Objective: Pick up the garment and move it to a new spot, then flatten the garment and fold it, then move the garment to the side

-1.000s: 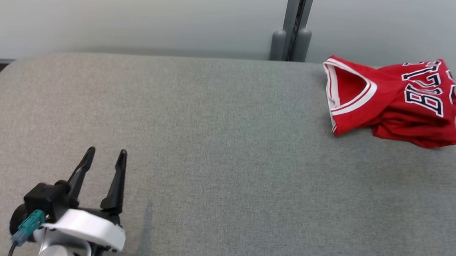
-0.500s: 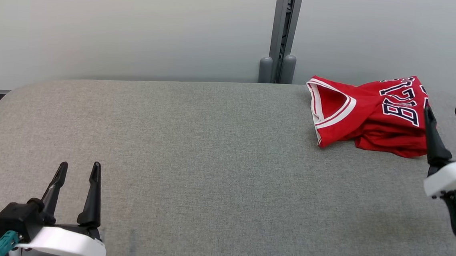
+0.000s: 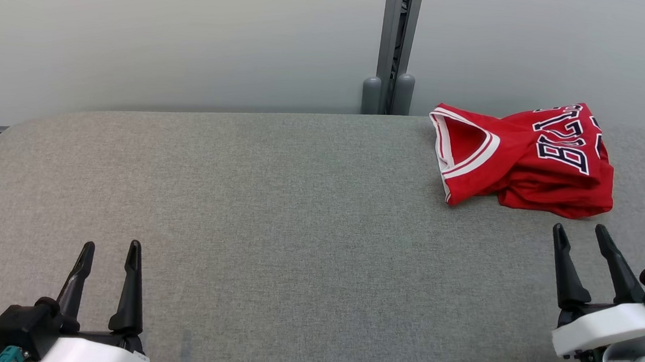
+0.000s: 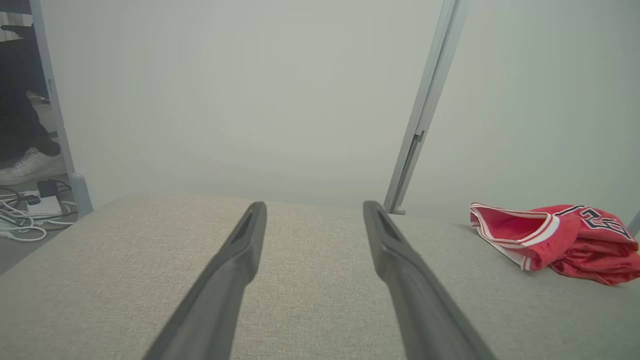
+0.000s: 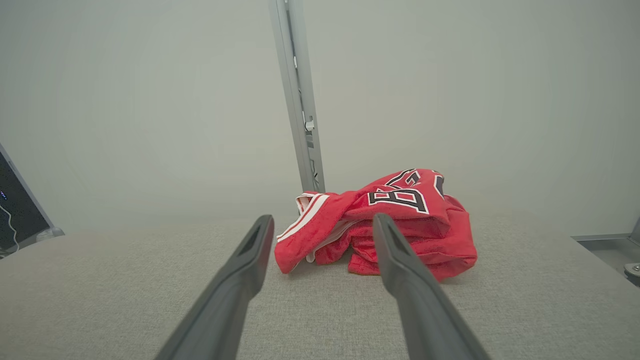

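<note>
Crumpled in a loose heap at the far right of the grey table [image 3: 275,212]: a red jersey [image 3: 523,155], white-trimmed neck opening turned left, dark letters on top. Lies close to the far edge, just before the pale wall [image 3: 168,34] and right of the grey post [image 3: 392,38]. Touches neither gripper. Nearer and slightly right of it, apart from the cloth: the right gripper [image 3: 579,228], fingers spread wide, empty, tips aimed toward the jersey. From the right wrist, looks straight at the heap, framed between the two fingertips and beyond them. Well apart at the near left: the left gripper [image 3: 112,244], fingers parted likewise, clasping nothing, over bare table. From the left wrist, shows the jersey off to the far right, and past the table's left end a floor [image 4: 15,252] with white cables [image 4: 20,220] and a white shoe [image 4: 30,167]
</note>
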